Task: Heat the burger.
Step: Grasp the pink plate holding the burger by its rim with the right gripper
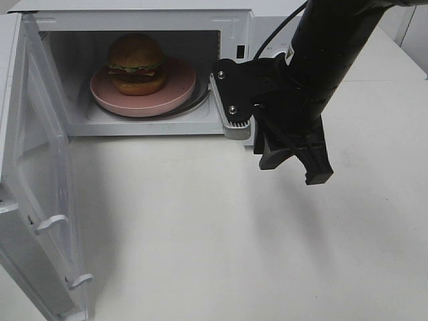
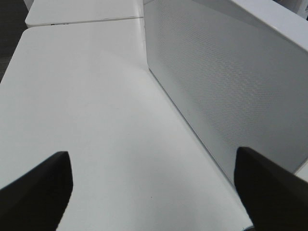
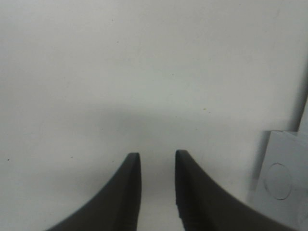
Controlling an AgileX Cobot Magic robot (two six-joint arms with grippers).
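Note:
The burger [image 1: 137,63], with a golden-brown bun, green lettuce and a dark patty, stands on a pink plate [image 1: 179,92] inside the open white microwave [image 1: 234,27]. My right gripper [image 1: 294,172] hangs over the table in front of the microwave's right side, away from the burger. In the right wrist view the right gripper [image 3: 154,156] has its dark fingers a little apart, with only bare table between them. My left gripper [image 2: 151,154] appears only in the left wrist view. It is wide open and empty, beside the microwave's perforated side wall [image 2: 226,72].
The microwave door [image 1: 33,167] is swung fully open toward the front left and reaches the table's near edge. White table [image 1: 221,241] stretches in front of the oven. A pale grey corner with a round mark [image 3: 279,178] borders the right wrist view.

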